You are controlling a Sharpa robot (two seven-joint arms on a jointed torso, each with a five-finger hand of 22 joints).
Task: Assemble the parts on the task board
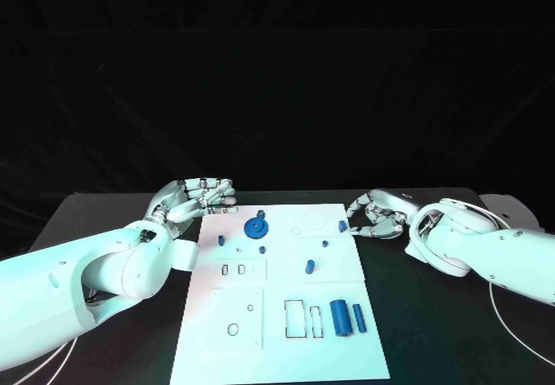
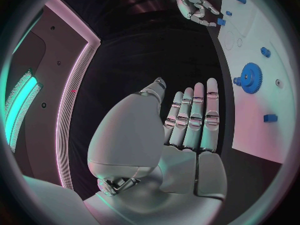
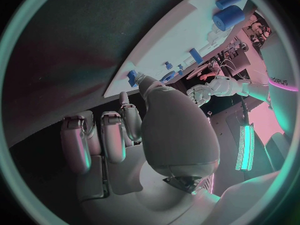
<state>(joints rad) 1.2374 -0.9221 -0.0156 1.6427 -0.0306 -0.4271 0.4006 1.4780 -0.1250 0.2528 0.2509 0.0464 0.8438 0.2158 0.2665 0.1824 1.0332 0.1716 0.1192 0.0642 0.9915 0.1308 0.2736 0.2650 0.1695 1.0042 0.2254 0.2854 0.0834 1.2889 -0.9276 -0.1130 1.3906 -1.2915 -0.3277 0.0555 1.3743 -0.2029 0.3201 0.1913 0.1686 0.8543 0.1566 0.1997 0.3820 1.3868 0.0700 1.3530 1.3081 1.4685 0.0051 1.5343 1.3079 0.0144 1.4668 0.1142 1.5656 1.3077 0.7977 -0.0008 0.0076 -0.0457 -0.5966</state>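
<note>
A black counter [image 1: 104, 212] carries the white task board [image 1: 277, 353], which runs from the near edge toward the far side in the middle of the scene; behind the counter the room is dark.

On the board's far-left part sits a blue gear [image 1: 256, 229], with a small blue piece just beyond it. Another small blue part [image 1: 309, 266] lies near the board's middle. At the near right, a blue cylinder [image 1: 340, 318] and a thinner blue pin [image 1: 358, 318] lie side by side next to two outlined slots. A small blue part [image 1: 342, 227] sits at the board's far-right edge.

The left robot hand [image 1: 199, 199] hovers over the counter just beside the board's far-left corner. In the left wrist view its fingers [image 2: 197, 115] are stretched out side by side with nothing in them.

The right robot hand [image 1: 376, 215] is at the board's far-right edge, its fingers curled toward the small blue part there. Whether it has hold of that part cannot be told. In the right wrist view the thumb tip reaches the blue piece at the board's edge [image 3: 132, 77].
</note>
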